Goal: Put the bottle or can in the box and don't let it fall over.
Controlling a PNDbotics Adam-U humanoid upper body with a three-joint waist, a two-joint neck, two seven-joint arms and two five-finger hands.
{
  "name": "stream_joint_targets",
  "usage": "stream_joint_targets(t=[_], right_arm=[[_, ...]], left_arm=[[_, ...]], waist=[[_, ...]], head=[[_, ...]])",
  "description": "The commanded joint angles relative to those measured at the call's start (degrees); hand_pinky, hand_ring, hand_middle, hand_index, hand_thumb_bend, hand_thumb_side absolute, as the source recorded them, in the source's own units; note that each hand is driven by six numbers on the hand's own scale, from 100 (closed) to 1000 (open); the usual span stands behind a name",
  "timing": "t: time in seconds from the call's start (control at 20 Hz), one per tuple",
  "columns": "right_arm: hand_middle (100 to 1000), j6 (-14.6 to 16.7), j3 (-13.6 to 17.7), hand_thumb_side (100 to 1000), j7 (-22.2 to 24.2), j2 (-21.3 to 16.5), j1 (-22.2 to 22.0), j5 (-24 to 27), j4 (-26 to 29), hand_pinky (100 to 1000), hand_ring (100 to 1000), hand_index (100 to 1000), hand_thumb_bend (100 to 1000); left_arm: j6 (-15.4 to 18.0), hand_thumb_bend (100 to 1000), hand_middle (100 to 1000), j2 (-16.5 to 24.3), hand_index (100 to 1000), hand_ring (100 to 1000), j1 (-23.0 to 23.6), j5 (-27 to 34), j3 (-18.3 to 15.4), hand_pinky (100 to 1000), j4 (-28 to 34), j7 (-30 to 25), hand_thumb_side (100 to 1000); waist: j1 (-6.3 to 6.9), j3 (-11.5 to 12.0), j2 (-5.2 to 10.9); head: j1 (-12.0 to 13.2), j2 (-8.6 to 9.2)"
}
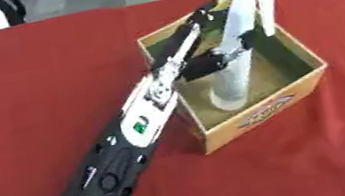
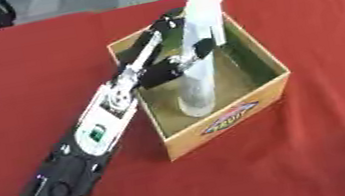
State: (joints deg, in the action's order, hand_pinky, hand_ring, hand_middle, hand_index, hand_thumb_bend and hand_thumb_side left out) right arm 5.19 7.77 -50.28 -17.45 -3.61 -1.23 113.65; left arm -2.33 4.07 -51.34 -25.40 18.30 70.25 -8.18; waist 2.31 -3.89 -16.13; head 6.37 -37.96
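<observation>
The bottle [image 2: 197, 40] is a tall, pale, translucent container. It stands inside the box [image 2: 224, 120], with its base on the box floor toward the lower left of the interior. Its body leans slightly, so the wide top sits above the far wall of the box, in the upper centre of the frame. The base is close to the near wall and does not touch the right wall.

The box is an open cardboard carton with a tan outside, a darker greenish lining and a printed label on its near face. It sits on a red tablecloth [image 2: 335, 142] right of centre in the frame.

The left arm [image 2: 87, 145] enters from the lower left corner and runs diagonally up to the box's left wall. The left hand [image 2: 163, 71] reaches over that wall into the box. It lies immediately left of the bottle, at about mid-height of the bottle's body.

Hand state: the fingers [image 2: 200, 48] are spread open around the bottle's middle section, and dark fingertips show against the pale body. Another part of the hand extends along the upper left corner of the box, behind the bottle. The hand is releasing the bottle; the bottle's base rests on the box floor.

The right hand appears in neither view.
</observation>
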Motion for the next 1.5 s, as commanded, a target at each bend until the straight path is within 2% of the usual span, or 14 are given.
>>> stream_joint_targets(t=[0.05, 0.5, 1.0, 1.05, 1.2, 1.3, 1.35, 1.4, 1.5], right_arm=[[806, 0.22, 0.55, 809, 0.12, -1.41, -0.17, 0.36, 0.94, 751, 903, 789, 100], [805, 0.38, 0.77, 811, -0.21, -1.03, -1.46, -0.23, 0.94, 750, 903, 789, 100], [805, 0.69, 0.83, 805, -0.14, -0.60, -2.51, -1.32, 0.94, 751, 903, 789, 100], [805, 0.72, 0.83, 804, -0.16, -0.59, -2.58, -1.37, 0.94, 751, 903, 789, 100], [805, 0.85, 0.90, 803, -0.21, -0.44, -2.80, -1.60, 0.94, 751, 903, 789, 100], [805, 0.94, 1.02, 801, -0.33, -0.35, -2.98, -1.80, 0.94, 751, 903, 790, 100], [806, 1.01, 1.10, 800, -0.41, -0.34, -3.06, -1.89, 0.94, 750, 903, 790, 100], [807, 1.11, 1.20, 798, -0.51, -0.38, -3.15, -1.99, 0.94, 751, 903, 791, 100], [809, 1.40, 1.42, 793, -0.72, -0.56, -3.40, -2.32, 0.94, 751, 904, 793, 100]], left_arm=[[0.00, 505, 1000, 0.39, 880, 1000, -0.57, -2.71, -1.48, 1000, 1.87, -2.80, 744], [-0.92, 470, 1000, 2.56, 884, 1000, 1.94, -3.36, -2.62, 1000, 7.38, -10.19, 736], [-4.05, 444, 1000, 5.84, 890, 1000, 6.33, 0.16, -4.16, 1000, 16.54, -12.33, 767], [-4.28, 467, 1000, 6.41, 893, 1000, 6.83, 0.69, -4.29, 1000, 17.59, -12.41, 802], [-5.18, 463, 1000, 8.70, 895, 1000, 8.80, 2.76, -5.27, 1000, 20.90, -12.51, 813], [-5.98, 421, 1000, 10.47, 899, 1000, 10.43, 4.21, -6.27, 1000, 23.10, -12.36, 854], [-6.26, 338, 1000, 11.43, 908, 1000, 11.34, 5.00, -6.89, 1000, 24.34, -12.11, 925], [-6.20, 304, 1000, 12.56, 913, 1000, 12.46, 5.80, -7.70, 1000, 25.62, -11.58, 968], [-5.33, 332, 1000, 14.86, 935, 1000, 14.81, 7.33, -9.51, 1000, 28.10, -10.24, 1000]], waist=[[-0.53, 0.04, 1.34], [-0.52, 0.91, 1.95], [-0.84, 1.85, 2.26], [-0.87, 1.98, 2.29], [-0.98, 2.33, 2.29], [-1.03, 2.62, 2.35], [-1.06, 2.86, 2.37], [-1.09, 3.13, 2.39], [-1.07, 3.68, 2.43]], head=[[-0.32, 0.15], [-1.81, -0.28], [-3.42, 0.22], [-3.59, 0.29], [-4.24, 0.62], [-4.62, 0.73], [-4.89, 0.75], [-5.14, 0.78], [-5.73, 0.90]])
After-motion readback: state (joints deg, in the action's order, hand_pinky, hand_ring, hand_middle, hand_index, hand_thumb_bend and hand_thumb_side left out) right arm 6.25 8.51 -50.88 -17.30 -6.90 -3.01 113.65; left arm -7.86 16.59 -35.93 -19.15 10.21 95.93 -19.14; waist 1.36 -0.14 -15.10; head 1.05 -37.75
